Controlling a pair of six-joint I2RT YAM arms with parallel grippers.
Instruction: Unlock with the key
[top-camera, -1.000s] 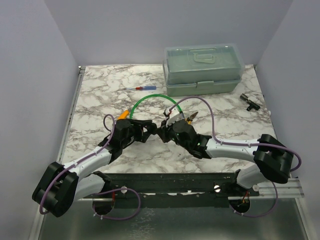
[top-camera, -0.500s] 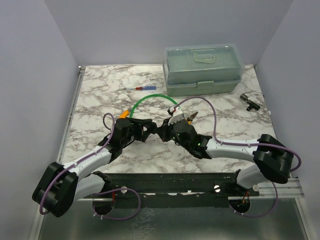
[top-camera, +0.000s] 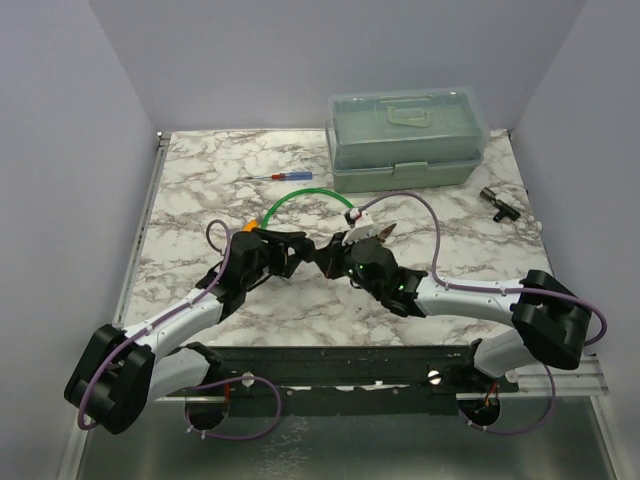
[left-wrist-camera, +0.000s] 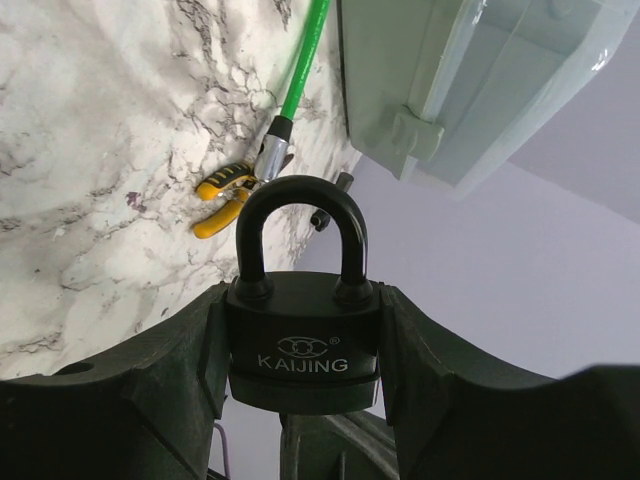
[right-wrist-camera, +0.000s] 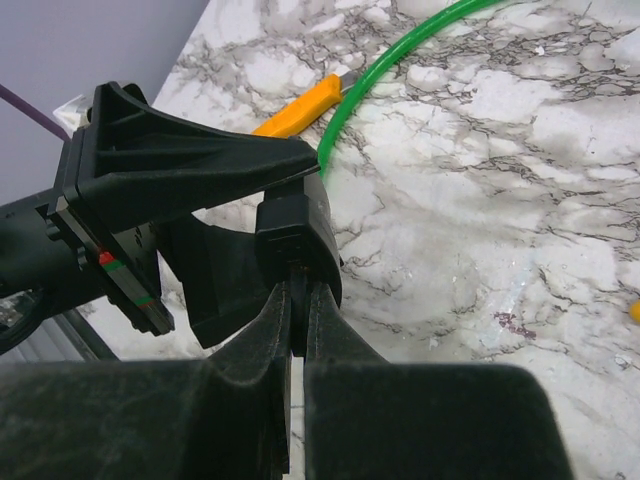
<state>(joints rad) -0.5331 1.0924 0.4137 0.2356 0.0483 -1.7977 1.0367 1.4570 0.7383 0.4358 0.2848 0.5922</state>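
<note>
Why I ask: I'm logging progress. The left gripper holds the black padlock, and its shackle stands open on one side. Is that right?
Not quite. The left gripper does hold the black padlock, but its shackle does not stand open: both legs sit down in the body. The left wrist view shows it.

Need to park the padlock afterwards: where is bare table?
Bare: back-left corner, left of the box, behind the screwdriver; and right, between pliers and black part. Crowded: centre, where left gripper and right gripper meet by the green cable.
</note>
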